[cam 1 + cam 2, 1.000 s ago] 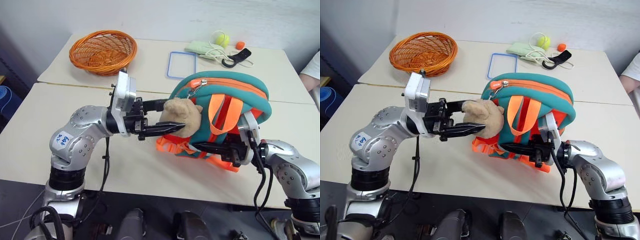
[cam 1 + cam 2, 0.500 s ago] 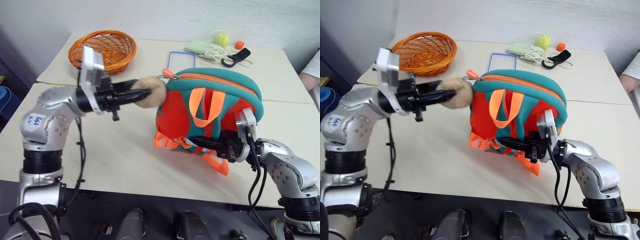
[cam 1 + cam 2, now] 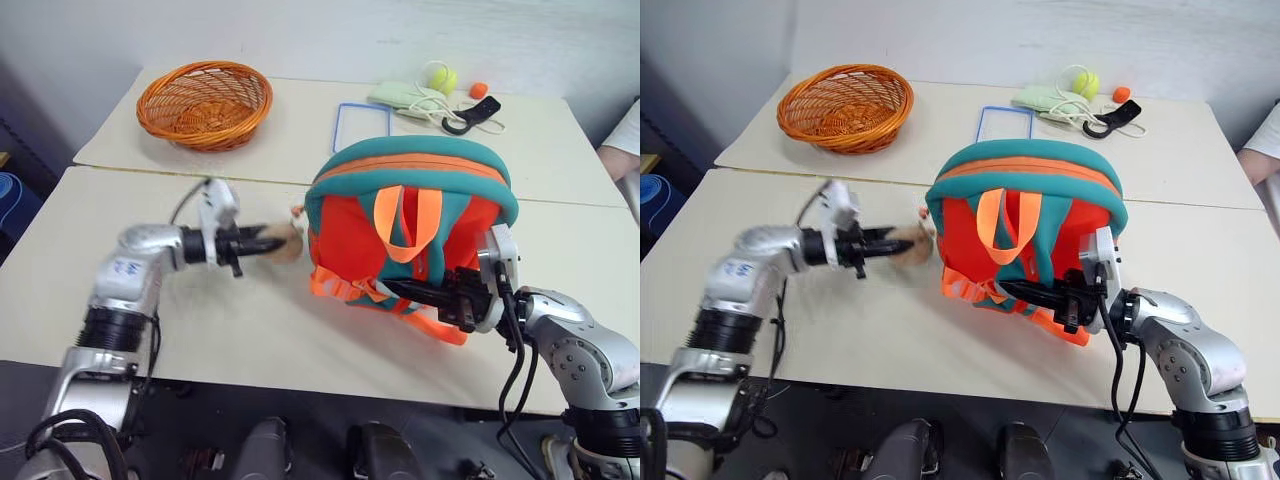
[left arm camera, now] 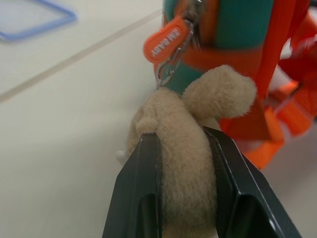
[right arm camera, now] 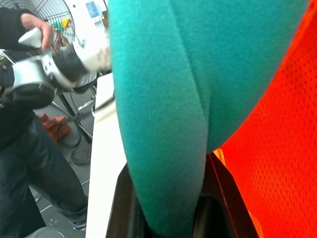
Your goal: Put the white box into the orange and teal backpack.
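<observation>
Left wrist view has my left gripper [image 4: 185,198] pinched on the tan plush toy [image 4: 185,148] clipped to the orange and teal backpack [image 3: 410,215], which stands upright mid-table – the white box I can't spot anywhere. My right gripper [image 5: 168,208] is clamped on a teal strap [image 5: 163,124]. The bag looks soft and floppy – I'd grab straps or trim, not the squishy toy.

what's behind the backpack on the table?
Behind the orange and teal backpack lies a blue-rimmed frame, its near edge hidden by the pack's top. Farther back sit a green ball and a black strap. No white box visible there.
</observation>
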